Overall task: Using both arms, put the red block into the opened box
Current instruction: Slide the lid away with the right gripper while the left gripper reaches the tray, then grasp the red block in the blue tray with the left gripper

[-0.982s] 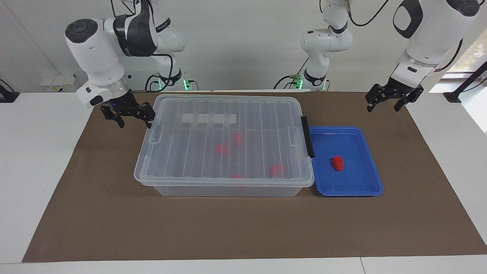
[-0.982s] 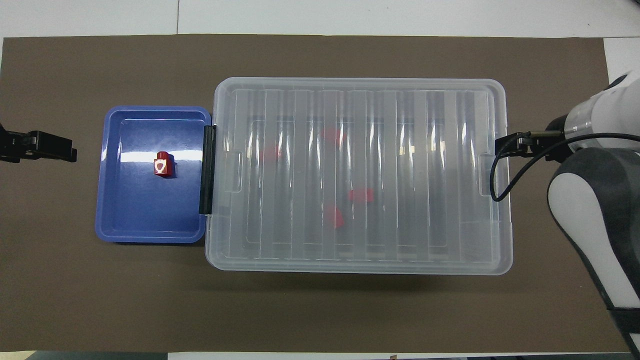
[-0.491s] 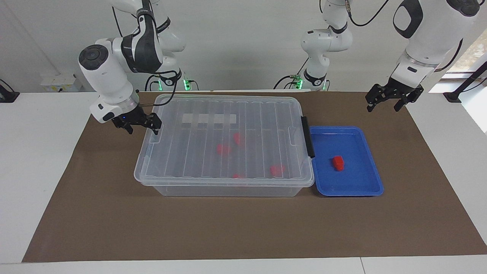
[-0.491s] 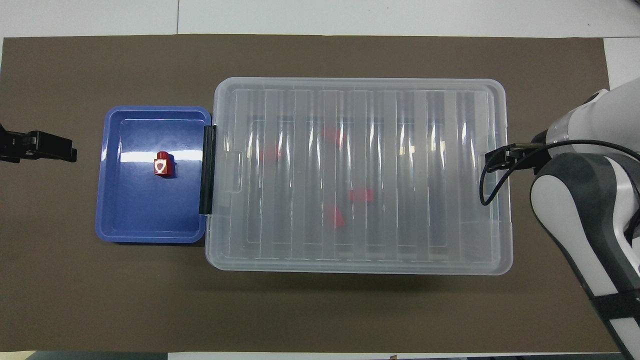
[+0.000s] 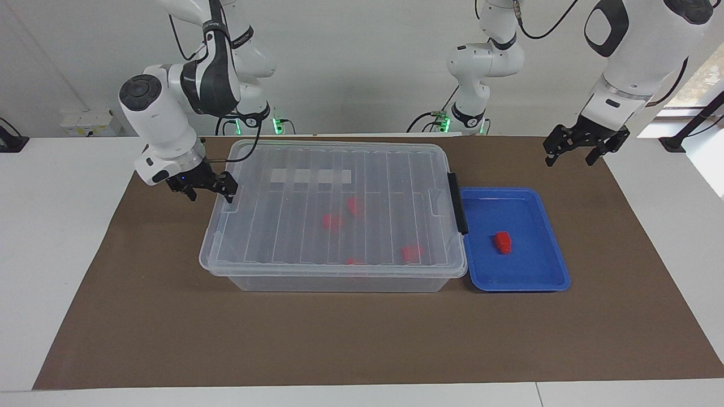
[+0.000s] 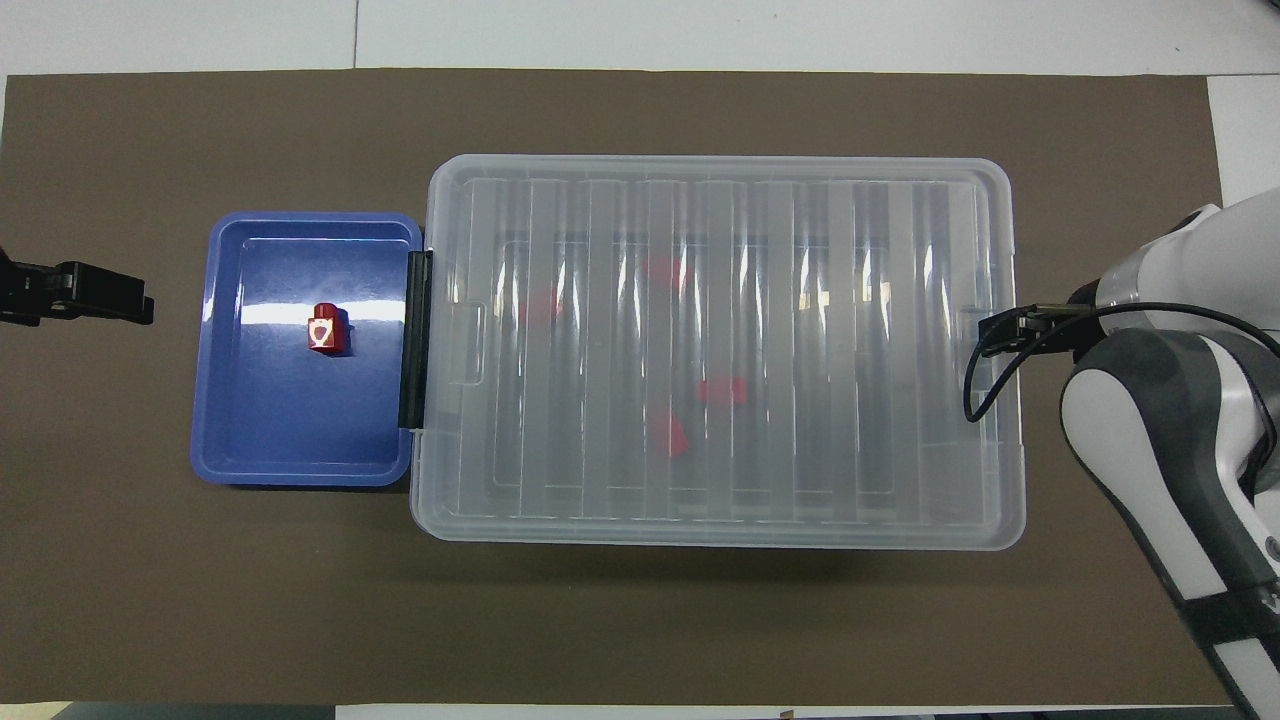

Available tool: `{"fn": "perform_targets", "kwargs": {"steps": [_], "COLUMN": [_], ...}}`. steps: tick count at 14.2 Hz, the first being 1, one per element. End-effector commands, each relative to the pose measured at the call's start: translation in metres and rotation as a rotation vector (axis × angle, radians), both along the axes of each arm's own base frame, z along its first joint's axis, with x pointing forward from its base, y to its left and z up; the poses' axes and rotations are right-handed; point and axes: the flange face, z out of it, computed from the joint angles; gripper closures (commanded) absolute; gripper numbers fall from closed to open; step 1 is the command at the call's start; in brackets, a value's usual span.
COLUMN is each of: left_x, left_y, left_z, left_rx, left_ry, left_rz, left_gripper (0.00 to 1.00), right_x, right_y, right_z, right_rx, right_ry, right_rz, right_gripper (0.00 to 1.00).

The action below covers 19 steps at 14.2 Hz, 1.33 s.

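The red block point(image 5: 502, 242) point(image 6: 328, 330) lies in a shallow blue tray point(image 5: 543, 280) point(image 6: 300, 465). This tray sits against the black-handled end of the box point(image 5: 339, 280) point(image 6: 720, 535). A ribbed clear lid point(image 5: 294, 226) covers the box. My right gripper point(image 5: 208, 191) is open at the box's other end, one finger by the lid's rim. In the overhead view the right arm point(image 6: 1160, 420) hides most of it. My left gripper point(image 5: 570, 157) point(image 6: 140, 300) waits open in the air over the mat, toward the left arm's end, apart from the tray.
Several red pieces point(image 5: 332, 221) point(image 6: 720, 390) show blurred through the lid, inside the box. A white reflection is on the lid. A brown mat point(image 5: 362, 339) covers the table under everything.
My right gripper has come down at the box's end. The left arm, the block and the box have not moved.
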Motion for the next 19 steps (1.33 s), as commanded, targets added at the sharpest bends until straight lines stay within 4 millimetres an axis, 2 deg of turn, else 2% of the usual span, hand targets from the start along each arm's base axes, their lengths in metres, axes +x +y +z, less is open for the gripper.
{"fn": "perform_targets", "kwargs": {"steps": [1,10,12,13,15,19], "left_x": [-0.006,-0.008,-0.008,-0.015,-0.025,-0.023], "left_y": [0.004,0.002,-0.007,-0.011,-0.033,-0.045], "left_z": [0.005,0.004,0.001,-0.009,-0.051,-0.121], "left_rx": [-0.014,-0.014,-0.014,-0.013,-0.012,-0.014], "left_ry": [0.004,0.013,0.007,0.007,-0.024,-0.041], "left_rz": [0.000,-0.001,0.000,-0.008,-0.046,-0.020], "left_gripper": [0.00,0.00,0.00,0.00,0.00,0.00], "right_x": [-0.007,-0.009,-0.010,-0.011,-0.013,-0.017], "right_y": [-0.026,-0.095,-0.111,-0.118,-0.132,-0.157], "right_z": [0.000,0.000,0.000,0.000,0.001,0.003], "right_rx": [-0.027,-0.071,-0.075,-0.074,-0.075,-0.082], "right_ry": [-0.015,-0.046,-0.057,-0.056,-0.061,-0.063], "right_rz": [0.029,0.136,0.158,0.168,0.187,0.233], "right_gripper": [0.00,0.00,0.00,0.00,0.00,0.00]}}
